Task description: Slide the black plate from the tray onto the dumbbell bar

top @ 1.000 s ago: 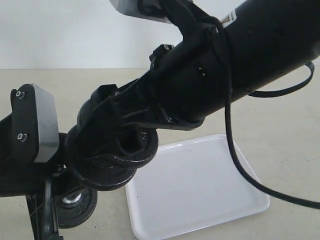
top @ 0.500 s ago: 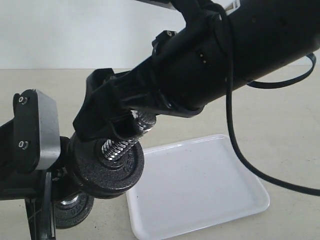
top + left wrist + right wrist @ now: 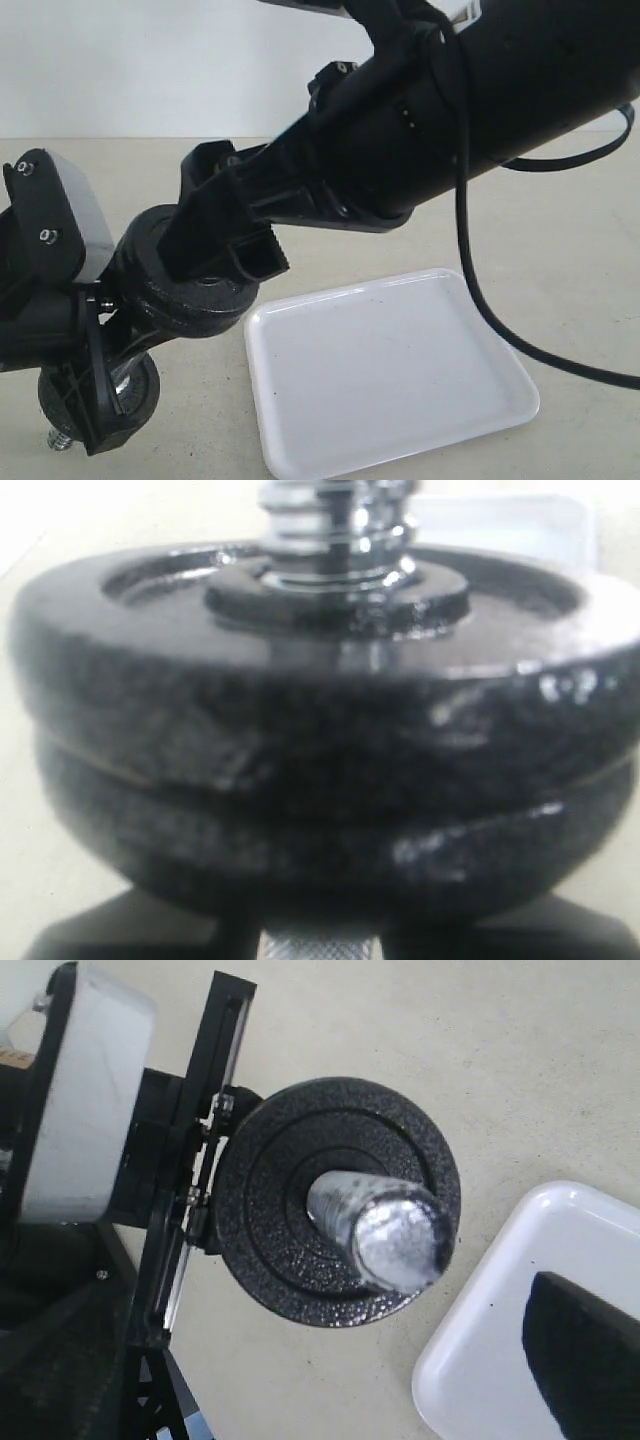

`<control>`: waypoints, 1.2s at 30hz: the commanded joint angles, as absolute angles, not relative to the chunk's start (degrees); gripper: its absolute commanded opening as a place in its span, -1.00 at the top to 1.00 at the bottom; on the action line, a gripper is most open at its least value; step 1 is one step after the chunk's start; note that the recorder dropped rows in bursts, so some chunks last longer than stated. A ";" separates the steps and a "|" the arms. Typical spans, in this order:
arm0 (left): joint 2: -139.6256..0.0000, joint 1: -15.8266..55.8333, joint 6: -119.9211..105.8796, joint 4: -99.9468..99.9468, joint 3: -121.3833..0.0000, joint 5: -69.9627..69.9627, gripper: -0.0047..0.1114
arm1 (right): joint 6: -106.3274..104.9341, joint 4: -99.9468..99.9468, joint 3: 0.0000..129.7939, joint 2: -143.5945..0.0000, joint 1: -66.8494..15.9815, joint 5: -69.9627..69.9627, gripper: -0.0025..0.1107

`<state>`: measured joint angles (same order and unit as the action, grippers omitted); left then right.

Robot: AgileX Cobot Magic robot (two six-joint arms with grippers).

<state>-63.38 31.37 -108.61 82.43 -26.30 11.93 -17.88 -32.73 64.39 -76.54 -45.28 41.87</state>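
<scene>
Right pincer (image 3: 225,248) spread wide, holding nothing, close by the black plate (image 3: 300,1250), which is off the tray (image 3: 400,380) and seated on the dumbbell bar (image 3: 395,1240), left of centre, exterior view. Left pincer (image 3: 110,350) clamped on the bar's knurled middle. Plate looks heavy, rigid, grainy: take it across the rim, may slide on the tilted bar

Your light is bright, even and diffuse over the pale surface (image 3: 580,260), leaving only soft shadows. The white tray (image 3: 400,380) nearly blows out. In your left wrist view the black plate (image 3: 320,700) fills the frame, badly blurred, with small glints; the dumbbell bar (image 3: 335,530) glares. In the right wrist view its near end is defocused.
</scene>
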 commanded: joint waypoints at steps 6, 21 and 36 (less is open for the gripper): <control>-60.41 31.35 -98.02 87.13 -29.32 6.68 0.84 | -17.34 -30.69 64.63 -76.07 -45.13 41.72 -0.88; -60.41 31.35 -81.57 88.00 -29.32 1.32 0.84 | -16.63 -29.67 64.63 -83.40 -45.13 45.73 -0.88; -62.04 31.35 -77.18 92.70 -29.32 -5.83 0.84 | -16.72 -26.28 64.63 -85.81 -45.13 48.61 0.93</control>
